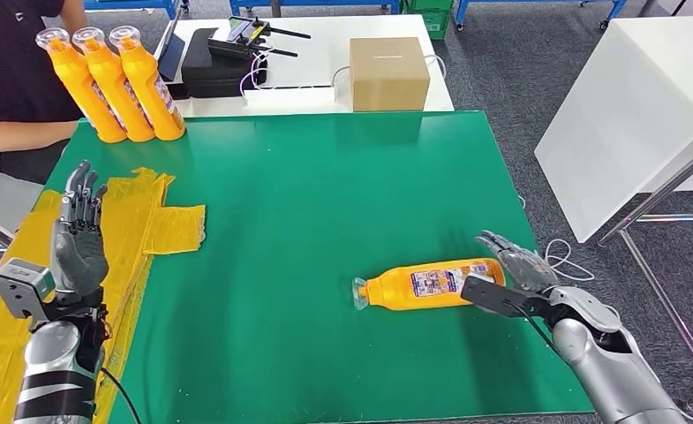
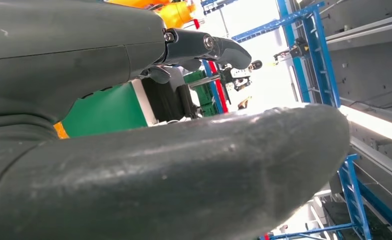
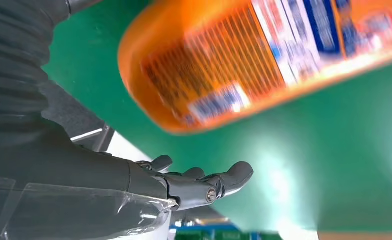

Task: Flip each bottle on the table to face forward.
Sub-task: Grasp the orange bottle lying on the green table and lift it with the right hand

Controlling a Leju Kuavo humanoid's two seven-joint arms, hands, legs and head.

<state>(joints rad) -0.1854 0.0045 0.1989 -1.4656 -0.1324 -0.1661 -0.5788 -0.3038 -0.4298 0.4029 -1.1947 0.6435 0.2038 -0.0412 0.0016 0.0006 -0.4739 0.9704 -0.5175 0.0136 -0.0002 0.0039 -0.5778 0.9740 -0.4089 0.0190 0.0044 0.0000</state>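
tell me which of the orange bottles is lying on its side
The orange bottle near the table's front right, beside the right hand, lies flat with its cap pointing left. The three bottles at the back left corner stand together.

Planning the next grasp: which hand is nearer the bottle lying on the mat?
Right. The right hand is at the base of the lying bottle; the left hand is raised far across the green mat.
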